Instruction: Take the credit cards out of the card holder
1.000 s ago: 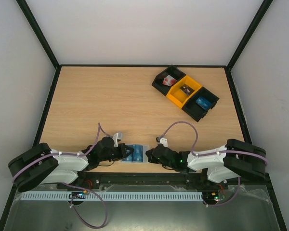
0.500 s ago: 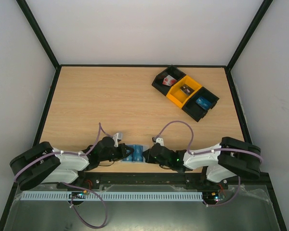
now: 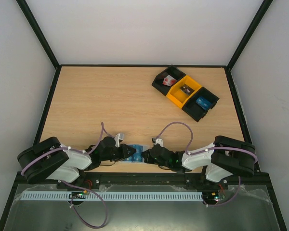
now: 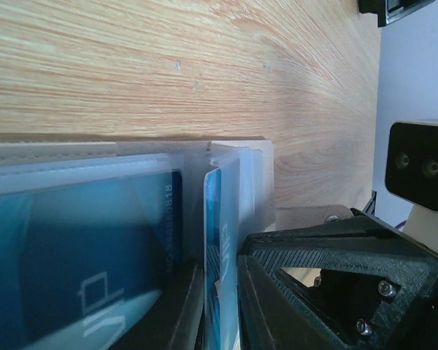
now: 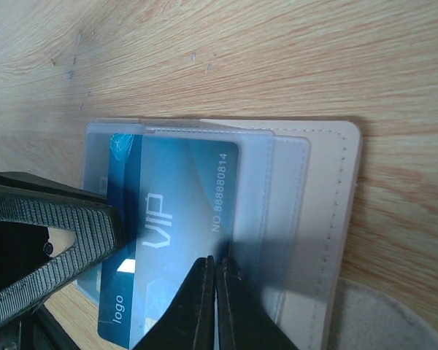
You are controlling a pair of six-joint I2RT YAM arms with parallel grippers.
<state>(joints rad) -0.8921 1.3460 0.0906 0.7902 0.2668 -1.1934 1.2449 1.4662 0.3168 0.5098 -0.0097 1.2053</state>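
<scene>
The card holder (image 3: 143, 150) lies at the table's near edge between my two grippers. In the right wrist view it (image 5: 328, 204) is a translucent pale sleeve with a blue VIP credit card (image 5: 168, 219) partly out of its pocket. My left gripper (image 3: 126, 153) is slightly open around that card, which shows edge-on (image 4: 223, 219) between its jaws (image 4: 220, 292). A second blue card (image 4: 80, 240) sits in the other pocket. My right gripper (image 3: 148, 155) is shut on the holder's pocket sheet (image 5: 215, 281), right beside the card's edge.
Three joined bins stand at the back right: a black one (image 3: 169, 80) with a red-and-white item, a yellow one (image 3: 185, 90) with a small dark item, and a black one (image 3: 201, 101) with a blue card. The table's near edge runs close to both grippers.
My right arm has slid left and closed in on the holder. My left arm has shifted right, and the blue card sits a little further toward it.
</scene>
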